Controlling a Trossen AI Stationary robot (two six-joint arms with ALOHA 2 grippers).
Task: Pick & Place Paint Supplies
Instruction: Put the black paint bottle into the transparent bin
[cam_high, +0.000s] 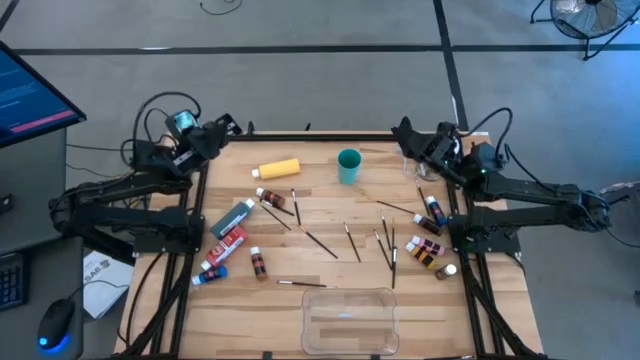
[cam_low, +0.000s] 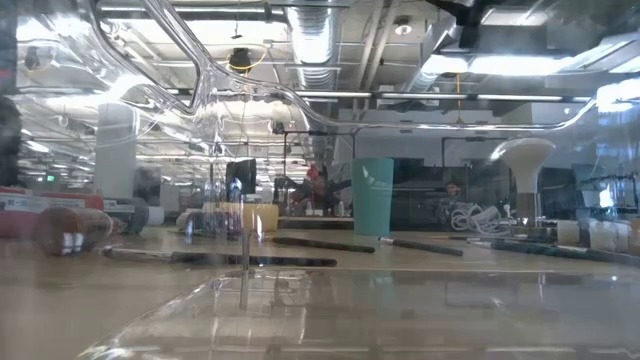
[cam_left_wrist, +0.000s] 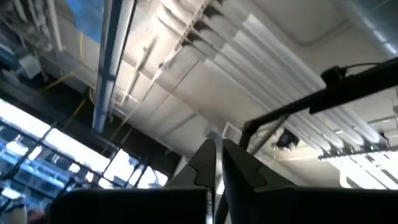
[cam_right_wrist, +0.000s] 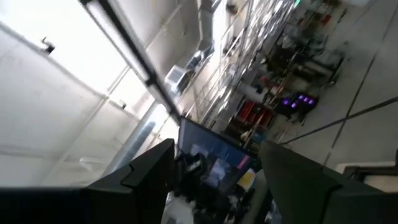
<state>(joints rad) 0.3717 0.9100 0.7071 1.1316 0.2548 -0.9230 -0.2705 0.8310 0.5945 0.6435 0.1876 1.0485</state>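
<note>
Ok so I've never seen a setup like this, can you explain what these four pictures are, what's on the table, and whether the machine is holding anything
It is a robot with two dark arms at a wooden table. One picture looks straight down, one looks level across the tabletop, and two come from cameras on the wrists, both aimed at the ceiling. Scattered on the table are thin paint brushes, small paint bottles, paint tubes and a yellow bottle, with a teal cup and a clear tray. Both arms are moving near the far corners. The left end effector is shut, the right end effector is open, and neither holds anything.
</note>
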